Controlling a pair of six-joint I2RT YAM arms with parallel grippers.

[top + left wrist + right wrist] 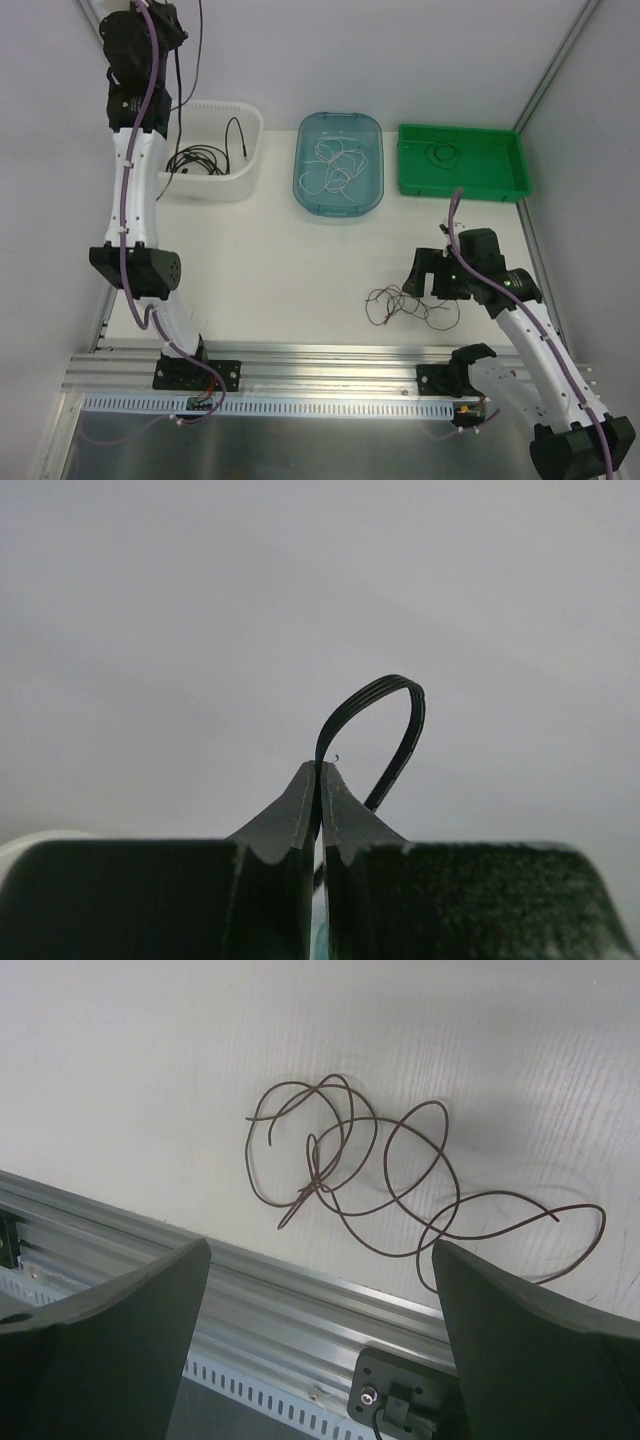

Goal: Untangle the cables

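My left gripper (pixel 318 770) is raised high at the back left (pixel 160 18), shut on a black ribbon-like cable (pixel 400 695) that loops above its tips. In the top view black strands hang from it toward the white bin (pixel 250 120), where more black cable (pixel 195 158) lies coiled. A thin dark brown cable (pixel 345 1175) lies in loose tangled loops on the table (pixel 410 305). My right gripper (pixel 320 1250) hovers just right of and above it (pixel 430 275), open, with nothing between its fingers (pixel 130 1300).
A blue tray (pixel 372 130) at the back centre holds white cables (pixel 338 168). A green tray (pixel 500 160) at the back right holds a small dark wire loop (pixel 443 154). An aluminium rail (pixel 300 365) runs along the near table edge.
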